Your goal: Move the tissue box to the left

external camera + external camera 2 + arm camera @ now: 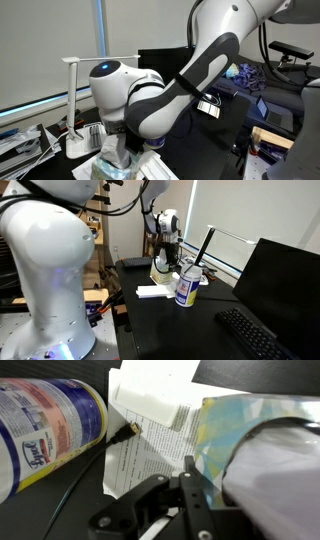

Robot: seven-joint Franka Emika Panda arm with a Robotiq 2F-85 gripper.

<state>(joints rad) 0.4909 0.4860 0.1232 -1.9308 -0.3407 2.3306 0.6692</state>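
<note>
The jaws are set down at the box (159, 276), near the canister (186, 288); their grip cannot be told.

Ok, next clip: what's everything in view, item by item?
tissue box: one, yellow-green, white tissue on top, on the table beside the canister
canister: one, white with blue label, upright
papers: a few, white, flat by the box
cable: one, black, between canister and papers
keyboard: one, black, before the monitor
monitor: one, black
desk lamp: one, white
table: one, black
arm: one, white and black
gripper: one, black, at the tissue box, jaw state unclear
</note>
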